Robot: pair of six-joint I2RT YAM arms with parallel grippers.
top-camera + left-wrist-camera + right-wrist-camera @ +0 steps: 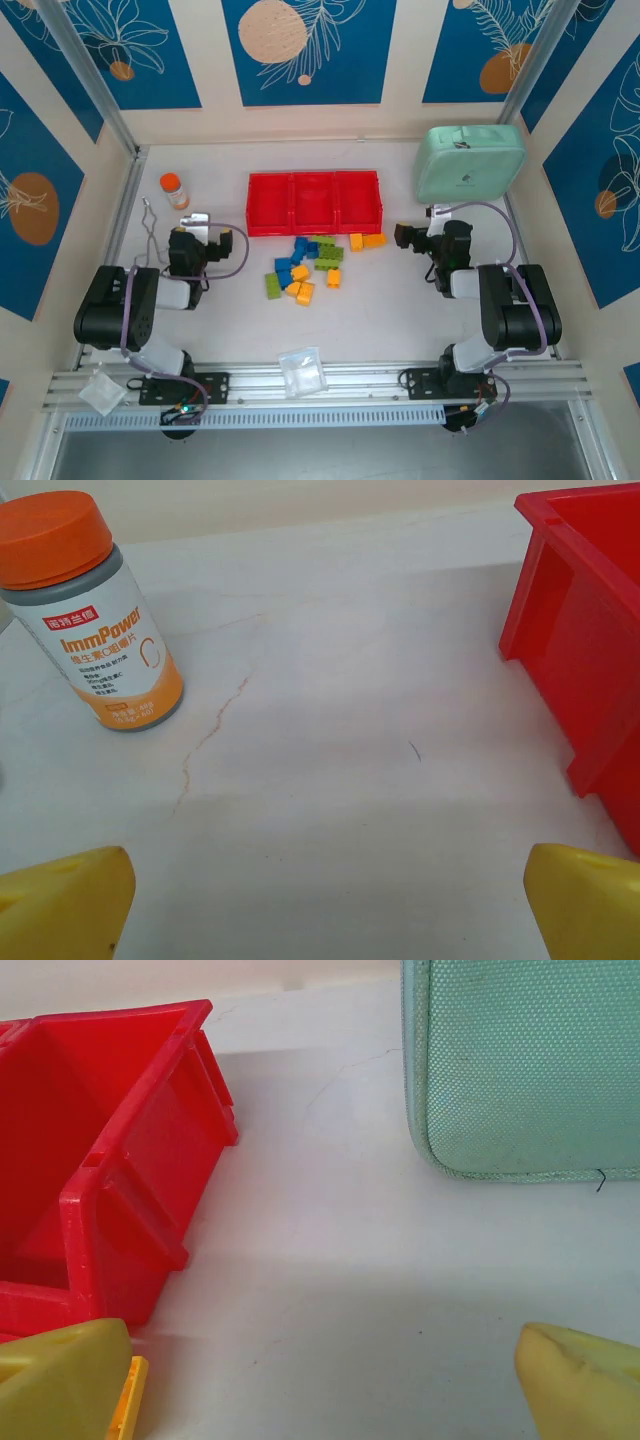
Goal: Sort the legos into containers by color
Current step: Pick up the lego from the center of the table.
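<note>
1. Lying loose on the table (400, 300), the legos (308, 266) formed one mixed pile of blue, green and yellow-orange just at 6 o'clock of the red tray (300, 230). Its three containers all looked bare, so I judged that no sorting was done yet.
2. The left gripper (322, 905) had its yellow fingers (62, 900) spread wide with nothing between them. It faced 12 o'clock over bare table, with the orange-capped bottle (92, 610) at its 11 o'clock and the tray's left wall at its 2 o'clock.
3. The right gripper (322, 1385) was equally wide and empty. The mint-green case (525, 1070) sat at its 1 o'clock and the tray's right end at its 10 o'clock.
4. The relation that mattered was where the pile sat: roughly 4 o'clock of the left gripper and 8 o'clock of the right one, so neither pointed at it. One yellow-orange brick (130, 1405) lay just beside the right gripper's left finger, which made the right arm the nearer.
5. The pile's long axis ran from 7 o'clock to 2 o'clock. The next move probably called for the right wrist to swing toward 9 o'clock and drop over that brick.
</note>
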